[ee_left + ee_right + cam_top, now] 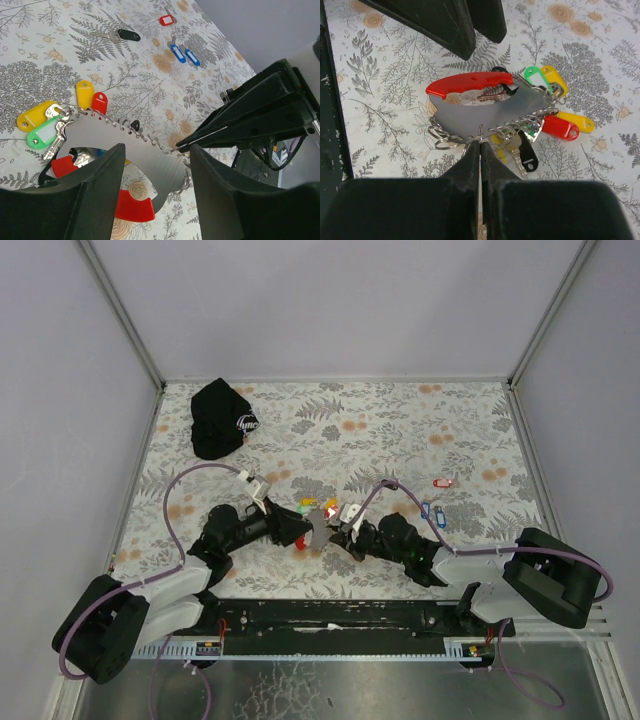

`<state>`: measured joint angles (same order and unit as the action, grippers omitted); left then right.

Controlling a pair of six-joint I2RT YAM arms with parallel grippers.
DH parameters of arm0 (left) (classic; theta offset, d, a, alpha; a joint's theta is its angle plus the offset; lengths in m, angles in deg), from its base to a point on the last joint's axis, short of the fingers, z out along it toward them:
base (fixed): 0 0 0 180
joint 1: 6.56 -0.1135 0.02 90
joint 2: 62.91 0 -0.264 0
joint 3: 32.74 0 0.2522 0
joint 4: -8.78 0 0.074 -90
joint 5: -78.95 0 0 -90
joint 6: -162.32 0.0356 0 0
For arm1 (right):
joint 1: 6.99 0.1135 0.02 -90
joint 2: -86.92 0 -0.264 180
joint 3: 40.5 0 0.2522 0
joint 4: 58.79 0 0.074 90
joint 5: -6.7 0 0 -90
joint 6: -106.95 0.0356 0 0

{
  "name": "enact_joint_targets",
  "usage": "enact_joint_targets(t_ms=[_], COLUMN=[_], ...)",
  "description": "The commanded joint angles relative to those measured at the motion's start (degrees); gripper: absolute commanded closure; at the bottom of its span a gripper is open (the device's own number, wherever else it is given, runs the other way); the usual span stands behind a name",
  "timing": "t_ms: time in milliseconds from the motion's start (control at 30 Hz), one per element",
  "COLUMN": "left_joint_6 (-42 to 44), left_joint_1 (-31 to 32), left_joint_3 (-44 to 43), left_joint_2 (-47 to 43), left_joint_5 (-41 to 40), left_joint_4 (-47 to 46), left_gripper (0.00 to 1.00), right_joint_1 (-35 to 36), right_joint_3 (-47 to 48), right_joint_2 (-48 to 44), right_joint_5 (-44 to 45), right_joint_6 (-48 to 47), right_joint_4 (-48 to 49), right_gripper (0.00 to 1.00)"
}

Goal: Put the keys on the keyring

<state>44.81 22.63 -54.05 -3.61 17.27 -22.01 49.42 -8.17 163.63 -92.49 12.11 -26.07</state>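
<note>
A grey plate [480, 112] with a red handle [470, 82] lies on the flowered table, thin rings strung along its edge. My right gripper [480, 142] is shut on one keyring [481, 132] at that edge. Keys with green [535, 77], yellow [580, 121], red [560, 127] and black [527, 152] tags hang from the rings beside it. My left gripper [157, 165] stands open astride the plate [125, 145], with the red handle [132, 207] low between its fingers. From above, both grippers, left [300, 530] and right [335, 528], meet at the key cluster [330, 508].
Loose keys lie farther out: one with a black tag [122, 35], one with a red tag [166, 20] and two with blue tags [182, 52]. A black cap [222, 418] sits at the back left. Walls close the table [400, 430] on three sides.
</note>
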Motion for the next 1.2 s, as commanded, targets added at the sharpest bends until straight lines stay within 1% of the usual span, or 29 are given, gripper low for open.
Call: enact_joint_targets(t_ms=[0, 200, 300, 433, 533, 600, 767, 1033, 1167], left_joint_6=[5.23, 10.92, 14.19, 17.29, 18.45, 19.31, 20.04, 20.21, 20.29], left_joint_1=[0.23, 2.03, 3.82, 4.69, 4.80, 4.87, 4.86, 5.25, 5.72], left_joint_3=[-0.47, -2.27, -3.63, -5.55, -7.09, -7.94, -9.10, -10.96, -11.97], left_joint_2=[0.24, 3.26, 5.28, 8.20, 10.75, 12.02, 13.81, 17.94, 19.71], left_joint_5=[4.65, 9.31, 11.22, 13.20, 14.62, 14.79, 16.79, 20.71, 21.09], left_joint_4=[-3.00, -4.16, -3.73, -3.13, -2.93, -2.36, -1.83, -1.79, -1.49], left_gripper=[0.47, 0.50, 0.52, 0.53, 0.56, 0.61, 0.70, 0.73, 0.74], right_joint_1=[-0.28, -0.32, -0.24, -0.29, -0.31, -0.26, -0.27, -0.38, -0.48], right_joint_3=[-0.28, -0.07, 0.24, 0.84, 1.09, 1.37, 1.50, 1.41, 1.22], right_joint_2=[-0.36, -1.15, -1.83, -2.35, -2.35, -2.35, -2.94, -3.86, -4.35], right_joint_5=[-1.14, -1.44, -1.96, -2.02, -2.51, -2.91, -2.94, -3.73, -3.97], right_joint_6=[2.20, 1.06, 0.37, -1.09, -1.37, -1.68, -2.37, -2.53, -2.57], right_joint_4=[5.47, 4.46, 2.93, 0.71, 0.33, -0.15, -1.26, -1.88, -2.26], right_gripper=[1.00, 1.00, 1.00, 1.00, 1.00, 1.00, 1.00, 1.00, 1.00])
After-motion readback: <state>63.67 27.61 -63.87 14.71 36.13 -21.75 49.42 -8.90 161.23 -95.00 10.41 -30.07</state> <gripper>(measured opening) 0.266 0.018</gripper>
